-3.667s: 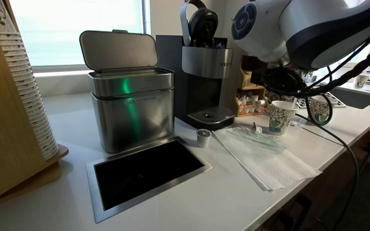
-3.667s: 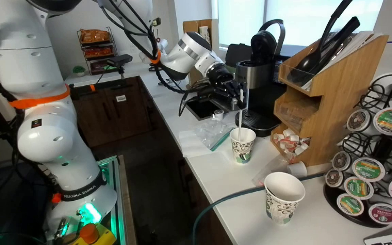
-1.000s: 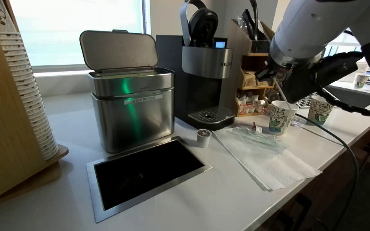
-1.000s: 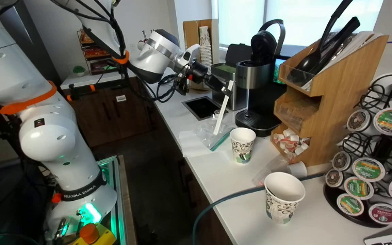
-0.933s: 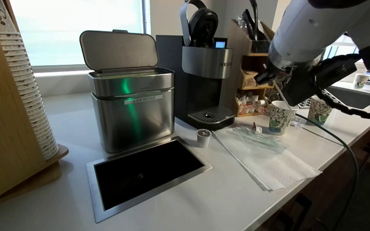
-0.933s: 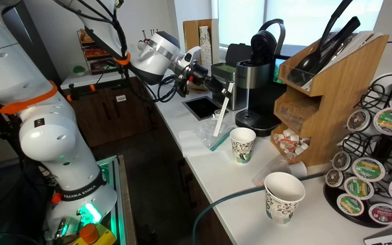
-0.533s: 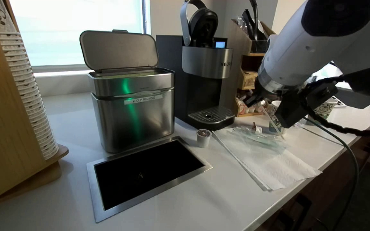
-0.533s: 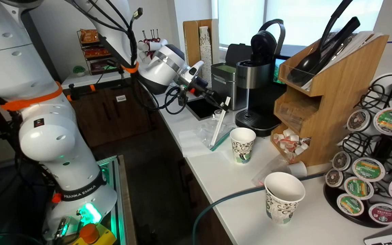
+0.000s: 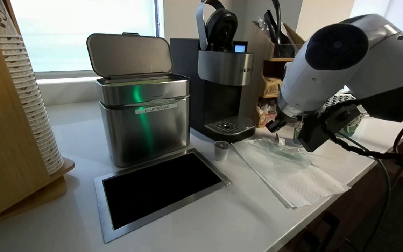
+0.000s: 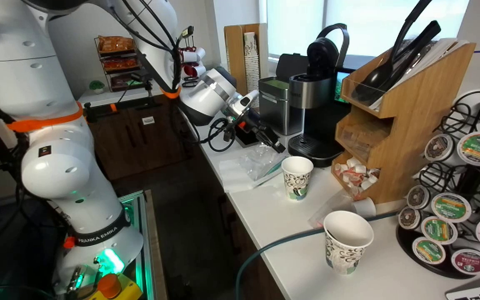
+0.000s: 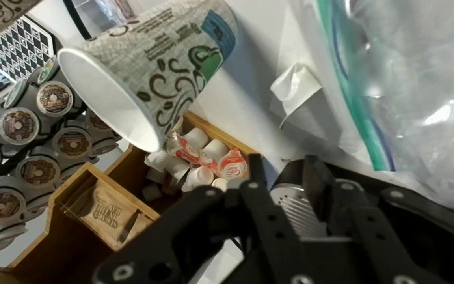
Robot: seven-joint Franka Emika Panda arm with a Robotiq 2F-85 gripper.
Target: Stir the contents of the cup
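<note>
Paper cup (image 10: 297, 180) upright on counter (image 10: 267, 214); tool (image 11: 285, 169) near, jaws parted.

A white counter (image 9: 194, 224) carries the cup (image 10: 297, 181), coffee machine (image 9: 226, 70), bin (image 9: 152, 129) and paper towel (image 9: 303, 187).

The cup (image 10: 297, 183) stands on the counter (image 10: 261, 210) between the bag (image 10: 257, 162) and a second cup (image 10: 344, 252).

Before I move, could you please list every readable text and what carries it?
"K-CUP RECYCLE": steel bin
"KEUR", cut off: coffee machine
"FRANKA EMIKA": black base band
"SUMATRA": purple pod
"SUGAR IN THE RAW", inverted: brown packet
Too small or blurred: task cup, creamer lid, other pod lids.
</note>
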